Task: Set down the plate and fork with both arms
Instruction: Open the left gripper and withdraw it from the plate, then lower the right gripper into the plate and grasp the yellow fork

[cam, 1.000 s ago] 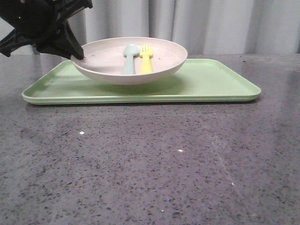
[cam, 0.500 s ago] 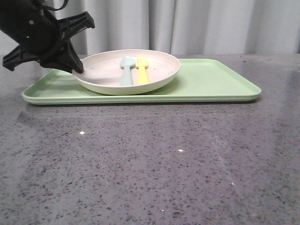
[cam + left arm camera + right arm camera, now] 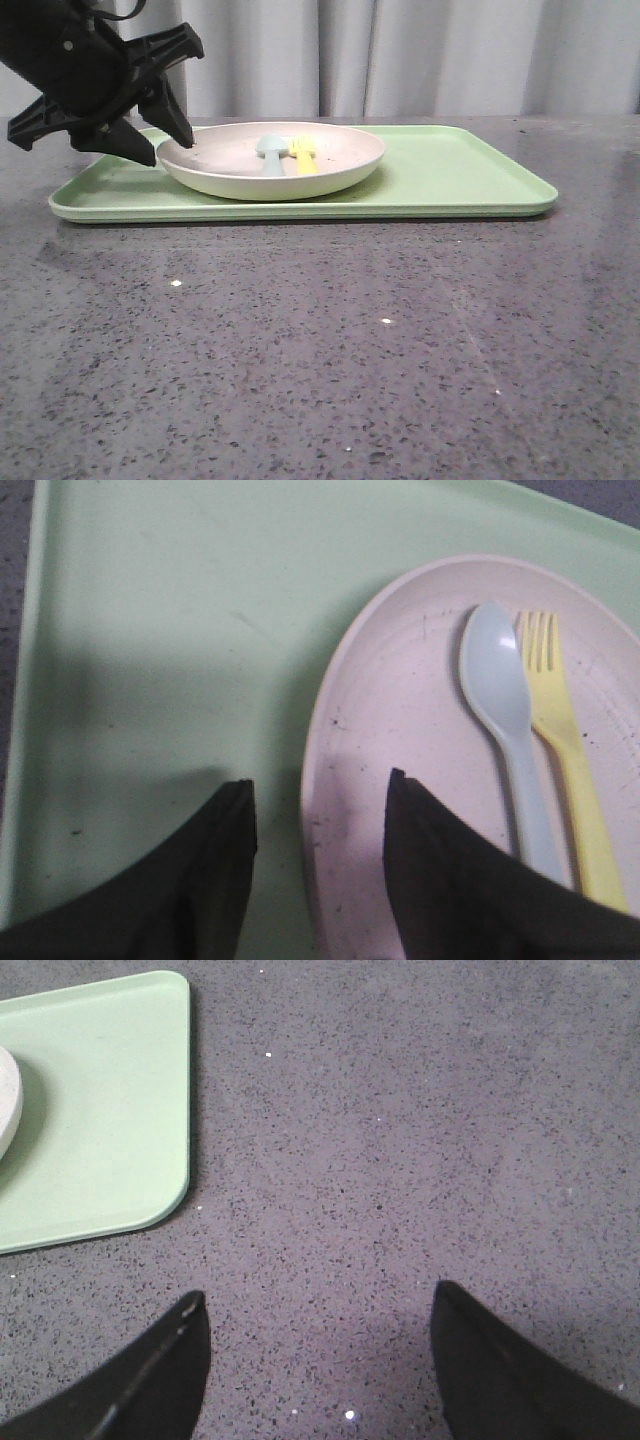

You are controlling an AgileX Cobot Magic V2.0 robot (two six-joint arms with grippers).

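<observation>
The pale pink plate (image 3: pixel 345 172) lies flat on the light-green tray (image 3: pixel 450 182), toward the tray's left side. In it the yellow fork (image 3: pixel 304 157) lies beside a pale blue spoon (image 3: pixel 269 152). My left gripper (image 3: pixel 168 150) is open at the plate's left edge, one finger over the plate, the other outside it. The left wrist view shows the plate (image 3: pixel 400 680) rim between the spread fingers of the left gripper (image 3: pixel 320 785), not pinched, with the fork (image 3: pixel 560 730) lying further in. My right gripper (image 3: pixel 315 1300) is open above bare table; it is out of the front view.
The tray (image 3: pixel 100 1110) ends at a rounded corner near my right gripper, with the plate's edge (image 3: pixel 8 1100) just showing. The speckled grey table (image 3: pixel 320 350) spreads in front of the tray. Grey curtains hang behind.
The plate, held lifted and tilted a second ago, came down flat onto the tray. My left gripper then opened and let go of its rim.
</observation>
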